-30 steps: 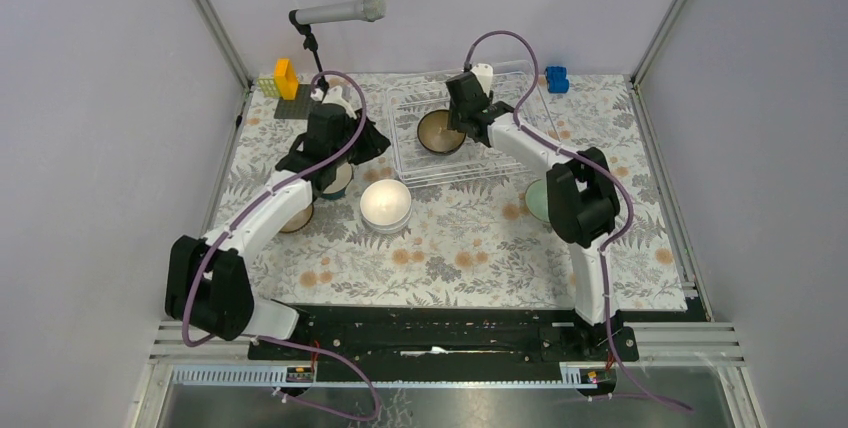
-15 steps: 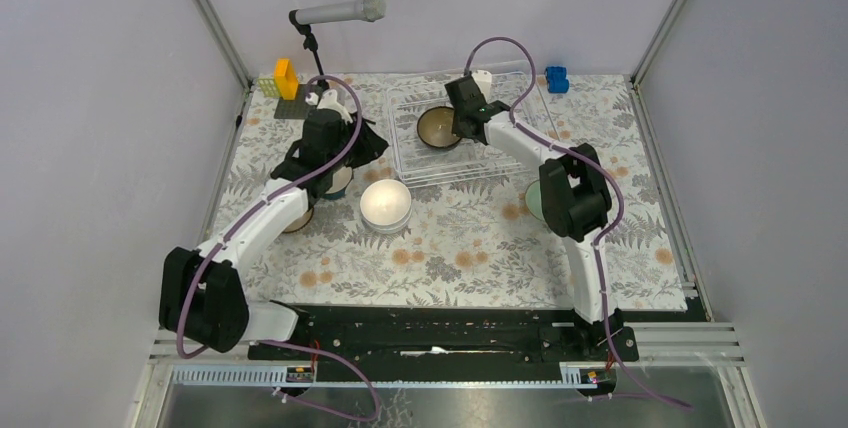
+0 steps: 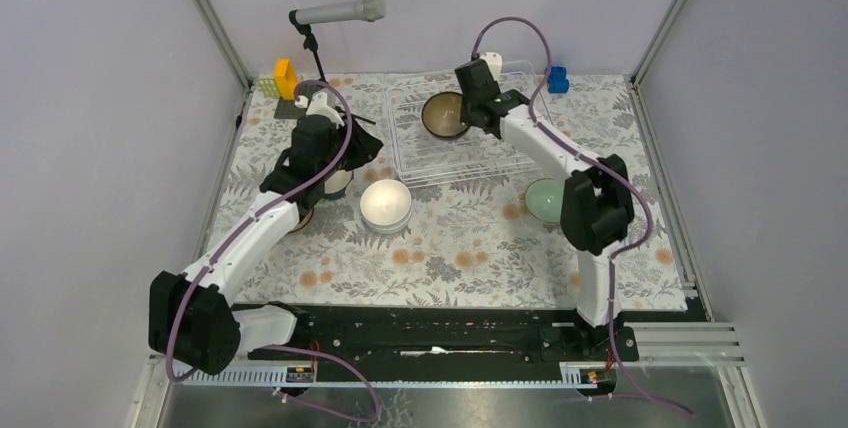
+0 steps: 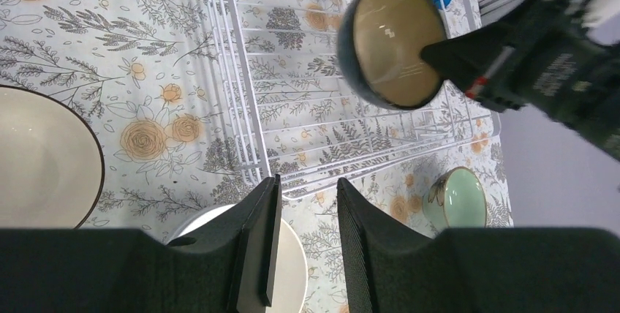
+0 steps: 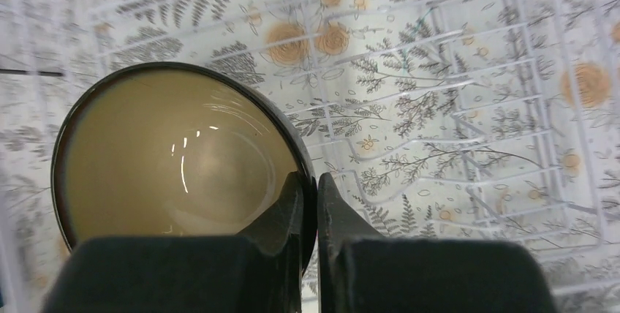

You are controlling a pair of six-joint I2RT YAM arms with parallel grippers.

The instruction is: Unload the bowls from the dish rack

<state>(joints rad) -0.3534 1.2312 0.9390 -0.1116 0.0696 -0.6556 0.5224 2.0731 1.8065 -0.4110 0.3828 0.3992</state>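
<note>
Dark bowl [image 3: 444,115]: upper centre of the overhead view, lifted off the dish rack [image 3: 470,163] floor since a second ago. Right gripper [image 5: 316,203]: clamped on its rim. Left gripper [image 4: 305,240]: apart, empty. Apparently the last racked bowl, so unloading is nearly done.

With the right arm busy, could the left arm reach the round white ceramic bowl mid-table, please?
Probably yes: the left arm has open, empty jaws close by the round white ceramic bowl, with nothing between.
</note>
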